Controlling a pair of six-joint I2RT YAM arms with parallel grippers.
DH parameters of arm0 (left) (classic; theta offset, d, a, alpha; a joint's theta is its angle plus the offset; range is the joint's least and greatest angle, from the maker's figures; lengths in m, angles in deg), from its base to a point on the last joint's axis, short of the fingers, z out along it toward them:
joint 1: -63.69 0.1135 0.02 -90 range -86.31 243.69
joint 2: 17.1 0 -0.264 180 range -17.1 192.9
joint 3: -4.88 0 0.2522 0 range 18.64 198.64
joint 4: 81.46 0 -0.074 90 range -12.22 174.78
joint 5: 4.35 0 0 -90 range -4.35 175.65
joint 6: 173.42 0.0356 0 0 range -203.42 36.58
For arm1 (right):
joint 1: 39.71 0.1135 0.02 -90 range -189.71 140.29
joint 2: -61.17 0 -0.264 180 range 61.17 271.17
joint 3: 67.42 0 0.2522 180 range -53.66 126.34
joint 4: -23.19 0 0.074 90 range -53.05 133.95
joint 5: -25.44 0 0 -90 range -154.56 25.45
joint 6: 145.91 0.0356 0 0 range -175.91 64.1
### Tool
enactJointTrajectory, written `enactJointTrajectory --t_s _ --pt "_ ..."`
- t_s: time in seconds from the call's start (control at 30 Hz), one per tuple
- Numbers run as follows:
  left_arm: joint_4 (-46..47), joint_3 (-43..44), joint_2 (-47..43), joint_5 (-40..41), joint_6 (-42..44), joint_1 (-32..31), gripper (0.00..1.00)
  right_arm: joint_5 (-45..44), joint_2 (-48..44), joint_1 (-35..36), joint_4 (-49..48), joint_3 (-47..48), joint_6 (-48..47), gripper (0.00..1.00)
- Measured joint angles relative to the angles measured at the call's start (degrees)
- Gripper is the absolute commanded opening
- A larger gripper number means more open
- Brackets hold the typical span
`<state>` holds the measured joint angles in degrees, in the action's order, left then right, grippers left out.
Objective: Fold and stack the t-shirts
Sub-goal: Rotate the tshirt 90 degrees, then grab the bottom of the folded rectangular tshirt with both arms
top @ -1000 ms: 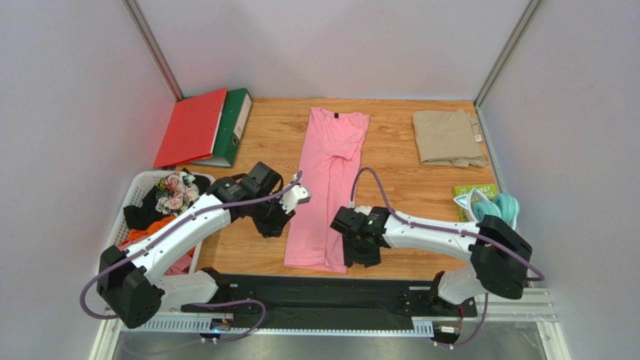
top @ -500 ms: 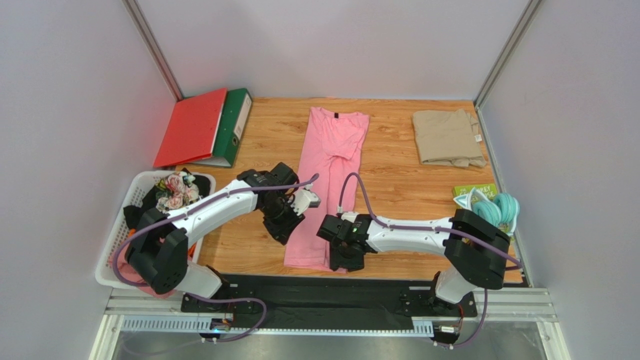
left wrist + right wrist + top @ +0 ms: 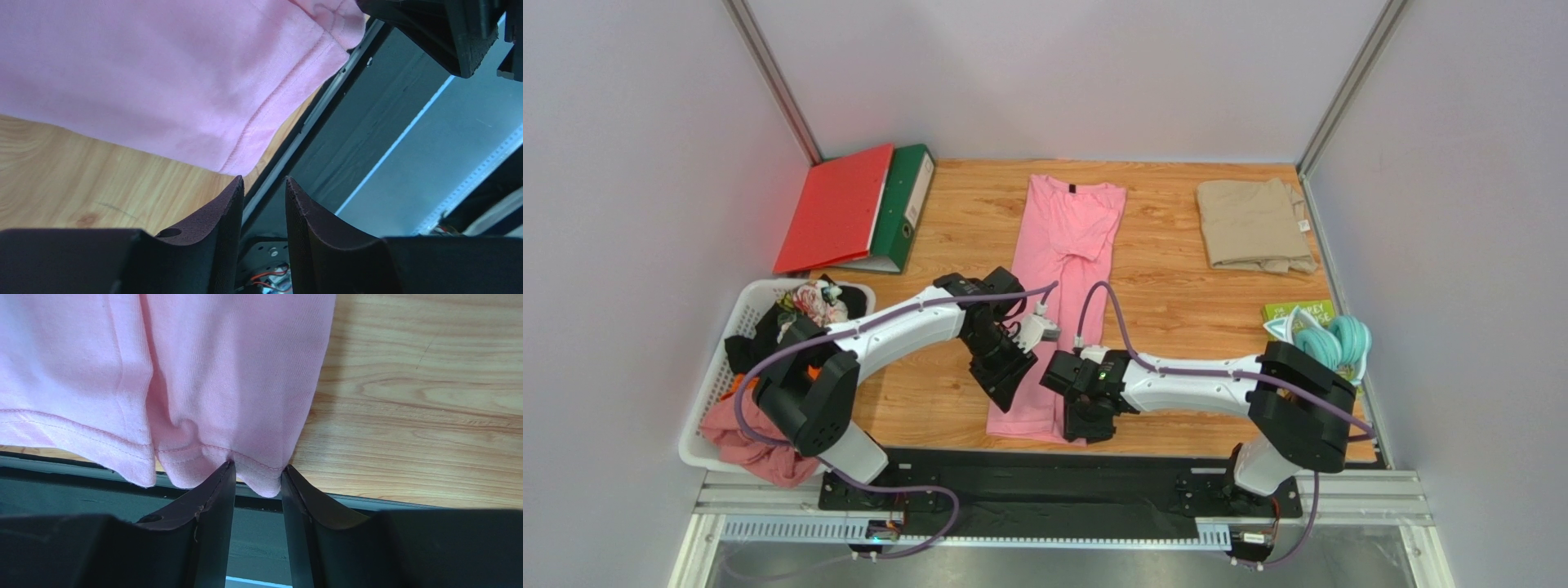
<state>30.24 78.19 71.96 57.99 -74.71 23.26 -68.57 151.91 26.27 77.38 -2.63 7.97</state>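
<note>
The light pink t-shirt (image 3: 1058, 272) lies as a long narrow strip down the middle of the table, neck label at the far end. The khaki-beige t-shirt (image 3: 1255, 224) rests folded at the back right. My left gripper (image 3: 1010, 375) hovers at the pink hem's near-left corner (image 3: 236, 160). In the left wrist view this gripper (image 3: 264, 179) is open, with nothing between its fingers. My right gripper (image 3: 1082, 420) sits at the hem's near-right corner. In its wrist view the right gripper (image 3: 258, 467) is open, and the hem corner (image 3: 261, 481) hangs between the fingertips.
A red binder (image 3: 836, 208) and a green binder (image 3: 905, 200) lie at the back left. A white basket (image 3: 739, 321) of clothes stands at the left edge. Teal headphones (image 3: 1335, 339) lie on a green booklet (image 3: 1286, 311) at the right. A black rail (image 3: 1051, 475) runs along the near edge.
My left arm swung right and nearer, reaching the pink hem's left corner, its jaws a little wider. My right gripper shifted slightly left and its jaws narrowed around the hem's right corner.
</note>
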Motion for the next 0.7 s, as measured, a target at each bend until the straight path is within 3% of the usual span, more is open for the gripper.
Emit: enactJointTrajectory --t_s 0.27,0.47,0.7 --pt "-2.78 0.0 1.31 -3.45 -1.46 0.96 0.41 0.02 -0.48 -0.76 0.0 0.0 -0.02 0.37" --pt "-3.74 0.15 2.45 -5.73 -3.69 7.17 0.47 0.04 -0.52 -1.2 0.07 0.0 -0.07 0.37" --pt "-4.5 2.1 6.01 -6.25 -5.73 14.58 0.4 0.02 -1.03 -1.29 0.44 0.0 -0.07 0.37"
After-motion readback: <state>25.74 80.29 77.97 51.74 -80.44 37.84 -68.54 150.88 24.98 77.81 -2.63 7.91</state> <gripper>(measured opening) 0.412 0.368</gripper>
